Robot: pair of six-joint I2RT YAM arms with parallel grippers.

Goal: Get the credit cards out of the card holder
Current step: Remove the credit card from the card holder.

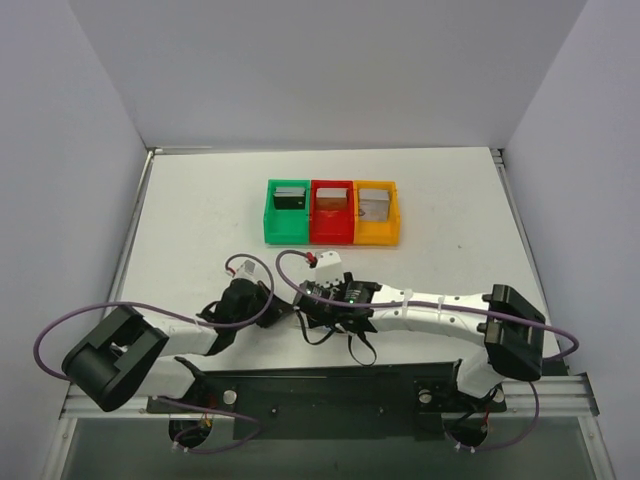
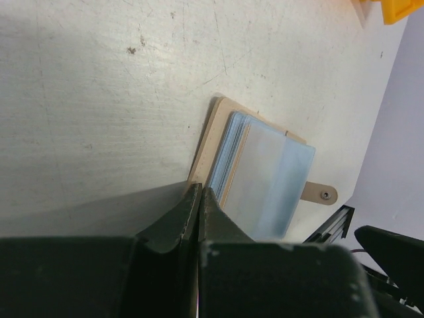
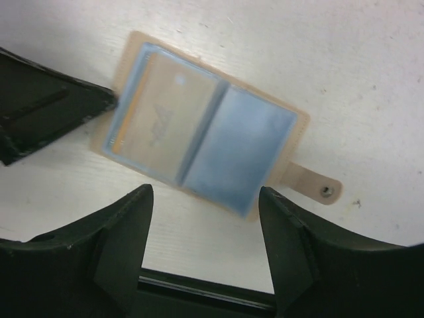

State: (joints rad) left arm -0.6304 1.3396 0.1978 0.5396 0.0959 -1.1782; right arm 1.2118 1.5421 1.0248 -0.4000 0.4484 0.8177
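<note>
The card holder (image 3: 255, 142) lies opened flat on the white table (image 3: 344, 59), both bluish-grey pocket panels facing up inside their tan border. Its strap (image 3: 317, 185), tipped with a small metal snap, sticks out from the outer edge of one panel. The panel on the side away from the strap shows a pale pocketed card (image 3: 162, 119) through its cloudy sleeve, with a faint printed mark on its face. The panel nearer the strap looks plain blue-grey, and whether anything sits inside it cannot be told. The left gripper (image 2: 199, 192) has its two dark fingers pressed together with no gap. Their tips meet the tan border of the card holder on the edge opposite the strap, and whether they pinch that border or only rest against it is unclear. The right gripper (image 3: 205, 193) hangs above the card holder with its fingers spread well apart and nothing between them, the holder's long edge showing just beyond the tips. In the overhead view the two wrists cover the card holder entirely. Beyond the card holder, farther from the arm bases, three small bins stand touching in a row. The green bin (image 1: 270, 228) holds a dark card (image 1: 289, 197), the red bin (image 1: 331, 236) a brownish card (image 1: 331, 198), and the orange bin (image 1: 378, 236) a grey card (image 1: 374, 204). Each of these three cards stands leaning inside its own bin, well apart from the card holder.
</note>
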